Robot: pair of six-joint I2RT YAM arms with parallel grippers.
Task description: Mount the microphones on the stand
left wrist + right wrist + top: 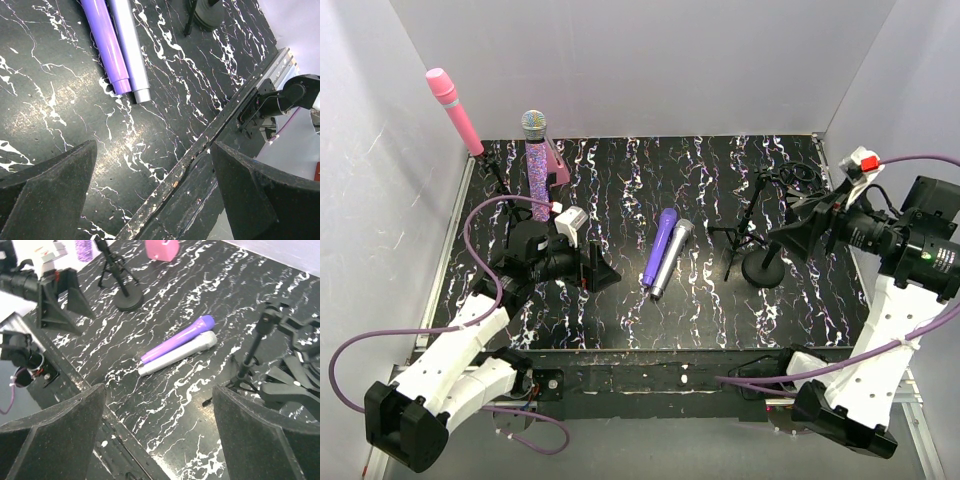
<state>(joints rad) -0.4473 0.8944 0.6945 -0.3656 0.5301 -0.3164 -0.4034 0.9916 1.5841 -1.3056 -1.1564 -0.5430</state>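
Handles nearward, the purple microphone (658,248) and silver-grey microphone (670,262) lie side by side right of the spread left gripper (154,146); the spread right gripper (159,387) sits farther.

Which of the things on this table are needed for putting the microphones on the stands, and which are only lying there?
Belong to the job:
- pink microphone and glittery purple microphone, already up at back left
- plain purple microphone and silver-grey microphone, lying side by side
- tripod stand and round-base stand, at right

Just lying about:
- pink block, back left
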